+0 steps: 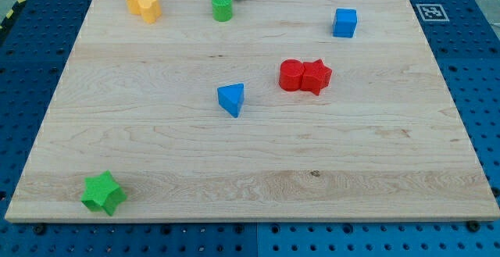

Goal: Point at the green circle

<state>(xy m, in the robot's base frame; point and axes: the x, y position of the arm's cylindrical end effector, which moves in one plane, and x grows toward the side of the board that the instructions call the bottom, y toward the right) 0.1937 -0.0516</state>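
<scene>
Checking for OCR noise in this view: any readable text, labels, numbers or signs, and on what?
No words, brands or numbers can be read.
Only sign: a black-and-white square marker at the board's top right corner; it is a pattern, not text.
The blocks show no print.

A pale wooden bench with visible grain fills most of the view. Around it runs a blue pegboard surface dotted with holes (a black-and-white marker tag sits at the top right). Lighting is even and soft.
</scene>
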